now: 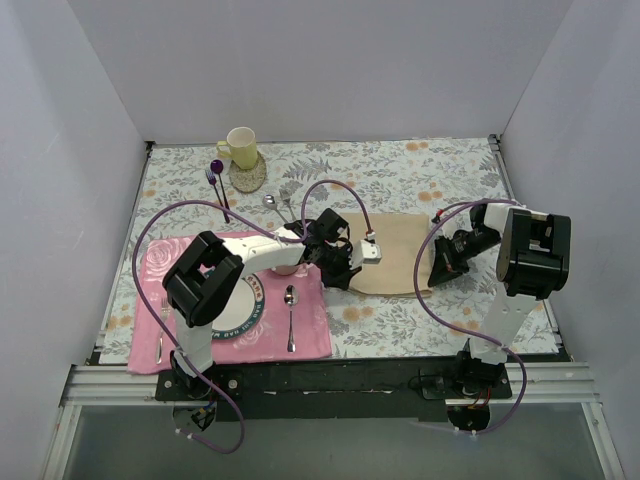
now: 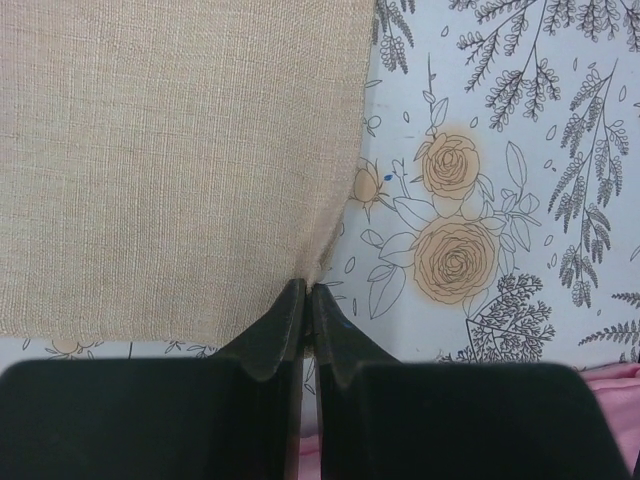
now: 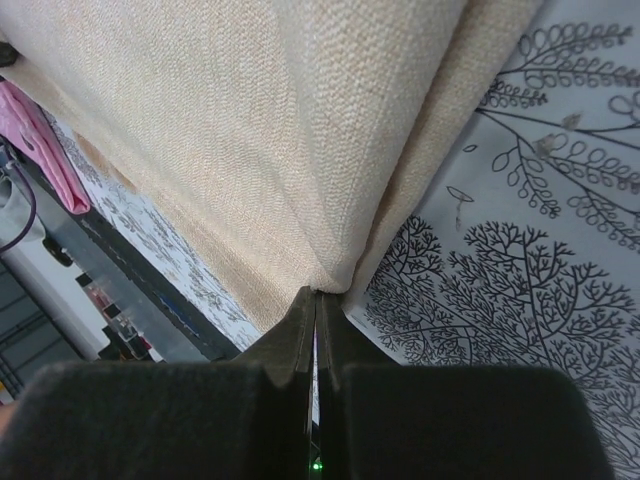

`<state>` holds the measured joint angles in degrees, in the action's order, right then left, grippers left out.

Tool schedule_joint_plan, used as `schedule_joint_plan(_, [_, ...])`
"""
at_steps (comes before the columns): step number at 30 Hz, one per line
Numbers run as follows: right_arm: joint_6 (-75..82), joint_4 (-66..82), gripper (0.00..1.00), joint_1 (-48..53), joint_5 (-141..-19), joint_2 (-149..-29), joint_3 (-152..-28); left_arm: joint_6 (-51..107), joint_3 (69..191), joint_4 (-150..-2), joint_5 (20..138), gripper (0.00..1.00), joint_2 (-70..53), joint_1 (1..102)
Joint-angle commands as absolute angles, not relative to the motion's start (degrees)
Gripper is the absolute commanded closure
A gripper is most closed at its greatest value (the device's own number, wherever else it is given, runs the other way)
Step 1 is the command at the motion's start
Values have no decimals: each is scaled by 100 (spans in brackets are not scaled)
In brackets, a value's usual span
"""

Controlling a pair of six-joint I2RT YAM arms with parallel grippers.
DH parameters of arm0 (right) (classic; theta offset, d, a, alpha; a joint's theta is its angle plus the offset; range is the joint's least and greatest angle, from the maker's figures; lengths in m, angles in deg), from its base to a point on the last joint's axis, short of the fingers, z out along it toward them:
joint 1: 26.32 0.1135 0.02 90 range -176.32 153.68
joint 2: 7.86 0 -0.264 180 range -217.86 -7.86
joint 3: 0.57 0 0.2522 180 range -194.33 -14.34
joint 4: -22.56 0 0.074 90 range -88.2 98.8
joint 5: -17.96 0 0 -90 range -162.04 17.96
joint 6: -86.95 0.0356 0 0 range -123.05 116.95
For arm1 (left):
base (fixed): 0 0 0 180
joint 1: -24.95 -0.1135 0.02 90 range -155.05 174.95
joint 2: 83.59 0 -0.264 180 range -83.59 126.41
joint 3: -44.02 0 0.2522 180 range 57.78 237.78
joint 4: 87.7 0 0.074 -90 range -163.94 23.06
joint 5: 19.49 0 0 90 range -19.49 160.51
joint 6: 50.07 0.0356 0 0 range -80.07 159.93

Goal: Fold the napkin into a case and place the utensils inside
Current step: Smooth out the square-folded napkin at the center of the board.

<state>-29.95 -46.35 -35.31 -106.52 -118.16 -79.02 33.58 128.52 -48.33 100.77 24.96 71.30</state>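
The beige napkin (image 1: 395, 250) lies on the floral tablecloth between my two arms. My left gripper (image 1: 348, 280) is shut on the napkin's near left corner; in the left wrist view the cloth (image 2: 180, 160) runs into the closed tips (image 2: 308, 292). My right gripper (image 1: 434, 272) is shut on the near right corner, where the cloth (image 3: 300, 130) is raised and doubled over at the tips (image 3: 318, 293). The small silver spoon (image 1: 270, 202) and fork (image 1: 287, 207) lie on the tablecloth just behind my left arm.
A pink placemat (image 1: 310, 335) at the near left carries a plate (image 1: 238, 308) and a longer silver spoon (image 1: 290, 315). A yellow cup (image 1: 240, 148) stands on a coaster at the back left, with a purple-handled fork (image 1: 218, 188) beside it. Walls enclose three sides.
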Motion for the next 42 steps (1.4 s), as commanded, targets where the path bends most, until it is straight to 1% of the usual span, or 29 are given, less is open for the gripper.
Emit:
schedule_joint_plan(1, [-2995, -4761, 99, -3555, -10772, -11694, -8297, 3272, 12889, -4986, 9960, 100, 2346, 7118])
schedule_joint_plan(6, [-3109, -5122, 99, -3555, -10983, -11421, -8684, 3308, 12950, -4907, 9838, 100, 2012, 7110])
schedule_joint_plan(11, [-3127, -5184, 99, -3563, -10983, -11473, -8965, 3378, 13064, -4898, 9723, 100, 1863, 7066])
schedule_joint_plan(22, [-3039, -4455, 99, -3572, -10614, -11869, -8465, 3018, 13038, -5223, 9688, 100, 2433, 7074])
schedule_joint_plan(23, [-3004, -4428, 96, -3564, -10614, -11886, -8465, 3018, 13064, -5249, 9688, 99, 2451, 7083])
schedule_joint_plan(24, [-2995, -4428, 84, -3572, -10640, -11904, -8465, 3009, 13082, -5232, 9671, 96, 2477, 7092])
schedule_joint_plan(25, [-2986, -4446, 79, -3572, -10649, -11887, -8508, 3000, 13091, -5197, 9636, 87, 2486, 7092])
schedule_joint_plan(27, [-3012, -4620, 68, -3572, -10736, -11817, -8596, 2965, 13152, -5127, 9548, 75, 2434, 7092])
schedule_joint_plan(28, [-3021, -4709, 66, -3581, -10781, -11721, -8736, 2974, 13170, -5065, 9547, 73, 2382, 7083])
schedule_joint_plan(29, [-3047, -4823, 63, -3590, -10842, -11667, -8850, 2965, 13178, -4960, 9669, 67, 2224, 7031])
schedule_joint_plan(31, [-3118, -5095, 53, -3616, -11044, -11501, -9174, 2904, 13222, -4846, 9871, 61, 2030, 6943])
schedule_joint_plan(32, [-3135, -5122, 51, -3616, -11132, -11448, -9264, 2912, 13223, -4845, 10012, 53, 1908, 6899])
schedule_joint_plan(33, [-3109, -5105, 45, -3616, -11159, -11378, -9352, 2921, 13223, -4836, 10074, 49, 1732, 6899])
schedule_joint_plan(35, [-2987, -4921, 42, -3616, -11290, -11368, -9579, 2956, 13275, -4819, 10232, 45, 1599, 6899])
schedule_joint_plan(36, [-2916, -4833, 42, -3616, -11326, -11438, -9668, 2947, 13310, -4819, 10355, 40, 1599, 6899])
schedule_joint_plan(38, [-2574, -4500, 43, -3616, -11370, -11570, -9896, 2886, 13521, -4819, 10365, 38, 1712, 6899])
schedule_joint_plan(42, [-2125, -3928, 49, -3616, -11326, -12104, -10221, 2710, 13881, -4871, 10154, 37, 2187, 6899])
